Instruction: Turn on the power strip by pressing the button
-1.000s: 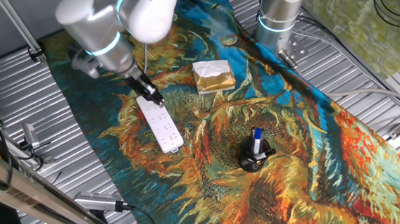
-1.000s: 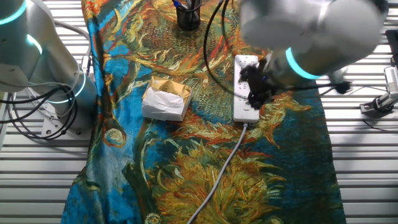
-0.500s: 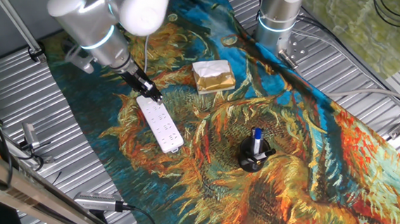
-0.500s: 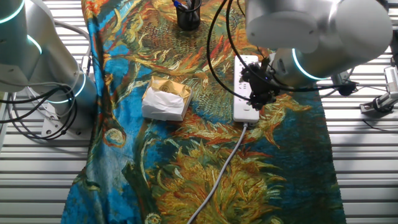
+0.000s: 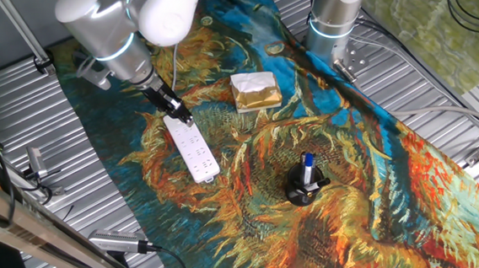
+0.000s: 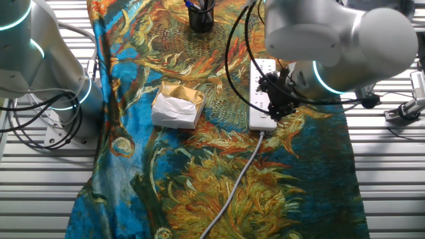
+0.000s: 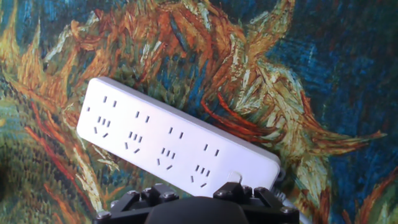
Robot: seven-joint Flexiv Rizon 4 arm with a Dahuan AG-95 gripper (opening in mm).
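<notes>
Power strip: the white power strip (image 5: 191, 148) (image 6: 263, 94) (image 7: 174, 144) lay flat on the painted cloth (image 5: 258, 158), near the middle of the desk (image 5: 26, 107), its long side running roughly along the cloth's length.
Sockets: rows of small dark holes showed along its top face in the hand view.
Cable: a grey cable (image 6: 239, 172) left the strip's end nearest the arm's tool and ran across the cloth toward the edge of the other fixed view.
End effector: the dark end effector (image 5: 179, 111) (image 6: 279, 99) sat over the cabled end of the strip, tilted; its tip's height above the white surface and any contact could not be told.
Finger state: about half open.
Hand view: the tool's two dark fingers showed, apart, at the bottom edge, with the strip lying diagonally just beyond it.
Gold packet: a gold foil-wrapped square packet (image 5: 256, 91) (image 6: 178, 106) lay on the cloth, apart from the strip.
Pen holder: a dark holder (image 5: 304, 185) with a blue-tipped pen stood on the cloth, well apart from the strip.
Second arm: 1 more robot base (image 5: 334, 17) stood at the desk's edge.
</notes>
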